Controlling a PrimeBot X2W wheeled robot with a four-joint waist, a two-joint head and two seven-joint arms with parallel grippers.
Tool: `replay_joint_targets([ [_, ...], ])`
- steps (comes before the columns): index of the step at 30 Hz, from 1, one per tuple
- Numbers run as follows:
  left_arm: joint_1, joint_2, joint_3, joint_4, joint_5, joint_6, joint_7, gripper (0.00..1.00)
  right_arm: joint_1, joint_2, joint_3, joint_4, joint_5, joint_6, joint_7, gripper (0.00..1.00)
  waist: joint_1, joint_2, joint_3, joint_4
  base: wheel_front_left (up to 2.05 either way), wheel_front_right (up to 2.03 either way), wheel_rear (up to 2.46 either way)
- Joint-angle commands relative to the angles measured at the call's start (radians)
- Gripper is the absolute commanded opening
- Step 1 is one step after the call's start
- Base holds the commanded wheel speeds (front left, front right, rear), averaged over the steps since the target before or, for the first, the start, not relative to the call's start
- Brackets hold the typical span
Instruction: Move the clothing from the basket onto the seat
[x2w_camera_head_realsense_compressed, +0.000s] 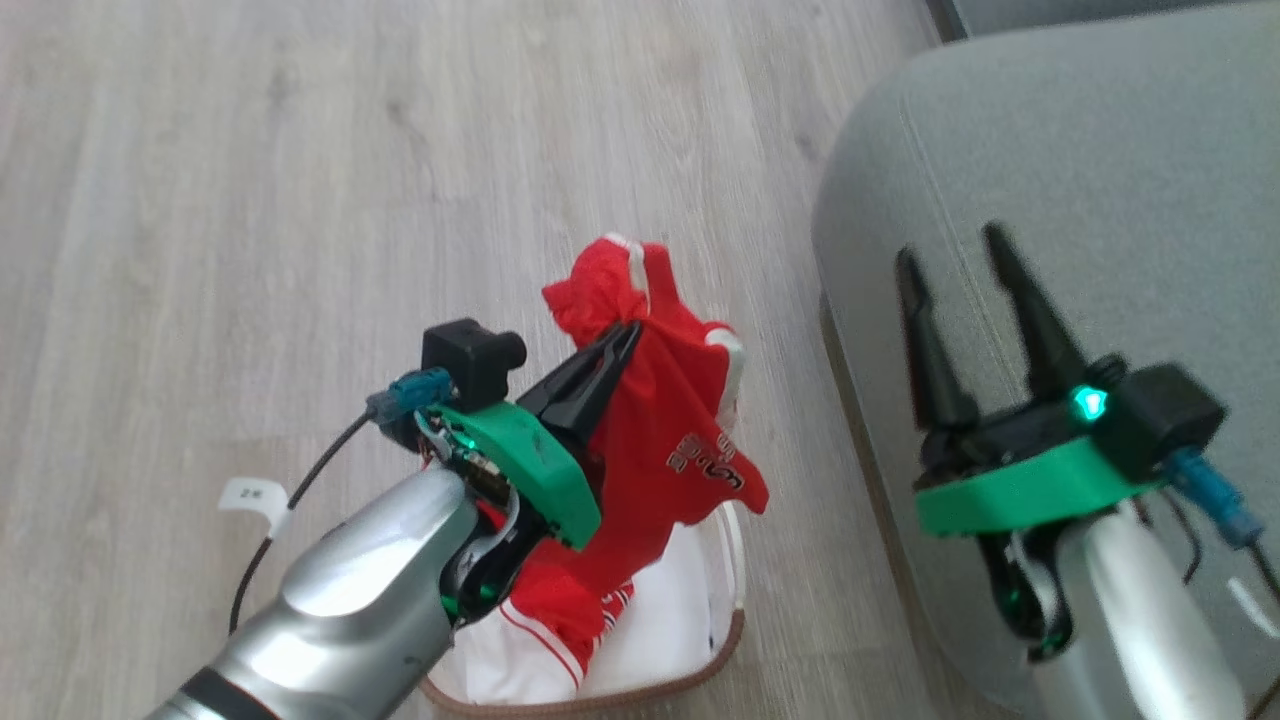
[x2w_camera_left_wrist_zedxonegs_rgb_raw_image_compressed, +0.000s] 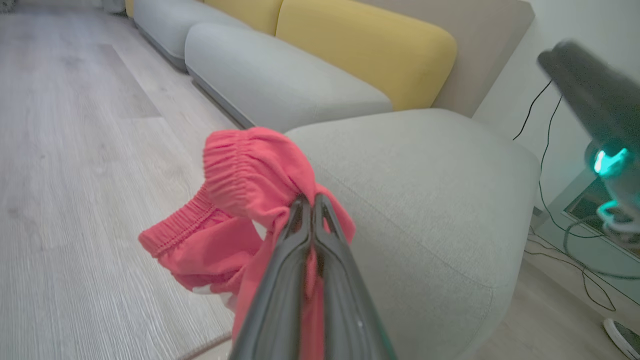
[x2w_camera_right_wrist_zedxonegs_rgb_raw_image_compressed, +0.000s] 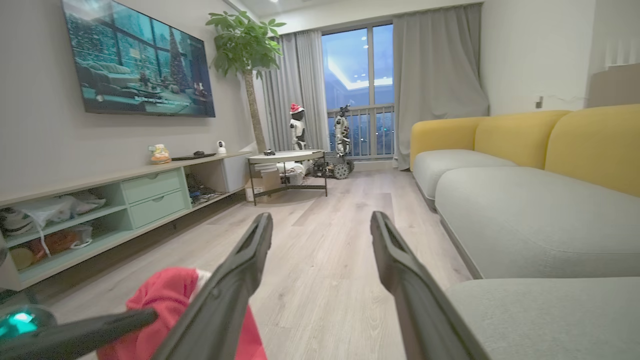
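Observation:
My left gripper (x2w_camera_head_realsense_compressed: 628, 332) is shut on a bright red garment (x2w_camera_head_realsense_compressed: 670, 420), held up above the basket (x2w_camera_head_realsense_compressed: 720, 655); the cloth hangs down with its white trim and lettering showing. In the left wrist view the gripper (x2w_camera_left_wrist_zedxonegs_rgb_raw_image_compressed: 311, 199) pinches the red garment (x2w_camera_left_wrist_zedxonegs_rgb_raw_image_compressed: 240, 175) by its elastic waistband, just short of the grey-green seat (x2w_camera_left_wrist_zedxonegs_rgb_raw_image_compressed: 425, 200). More red and white clothing (x2w_camera_head_realsense_compressed: 565, 610) lies in the basket, on its white pad. My right gripper (x2w_camera_head_realsense_compressed: 955, 245) hovers open over the seat (x2w_camera_head_realsense_compressed: 1080, 200), nothing between its fingers. The right wrist view shows that gripper (x2w_camera_right_wrist_zedxonegs_rgb_raw_image_compressed: 322, 220) open beside the seat (x2w_camera_right_wrist_zedxonegs_rgb_raw_image_compressed: 550, 310).
Pale wooden floor (x2w_camera_head_realsense_compressed: 300, 200) spreads to the left of the basket. A white tag (x2w_camera_head_realsense_compressed: 255, 495) hangs on my left arm's cable. Further grey cushions (x2w_camera_left_wrist_zedxonegs_rgb_raw_image_compressed: 280, 80) with yellow backrests (x2w_camera_left_wrist_zedxonegs_rgb_raw_image_compressed: 370, 50) continue the sofa. A TV cabinet (x2w_camera_right_wrist_zedxonegs_rgb_raw_image_compressed: 125, 200), round side table (x2w_camera_right_wrist_zedxonegs_rgb_raw_image_compressed: 287, 157) and black cables (x2w_camera_left_wrist_zedxonegs_rgb_raw_image_compressed: 550, 210) stand farther off.

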Motion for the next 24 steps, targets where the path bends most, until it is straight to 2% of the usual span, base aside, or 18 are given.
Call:
replay_joint_targets([
  [1,-0.043,0.031,0.051,-0.058,0.006,0.015,-0.002,0.00,-0.003,-0.003,0.032,-0.023,0.009,0.000,-0.006,1.00,0.0001,-0.0001,-0.033,0.019,0.00,0.00,0.00],
  [12,-0.148,0.073,0.112,-0.241,0.011,0.088,0.053,0.00,0.063,-0.016,0.113,-0.001,0.042,0.000,-0.006,1.00,0.0001,-0.0001,-0.078,0.034,0.00,0.00,0.00],
  [24,-0.201,0.070,0.122,-0.275,0.013,0.108,0.080,0.00,0.055,-0.032,0.199,-0.007,0.065,0.000,-0.006,1.00,0.0001,-0.0001,-0.052,0.026,0.00,0.00,0.00],
])
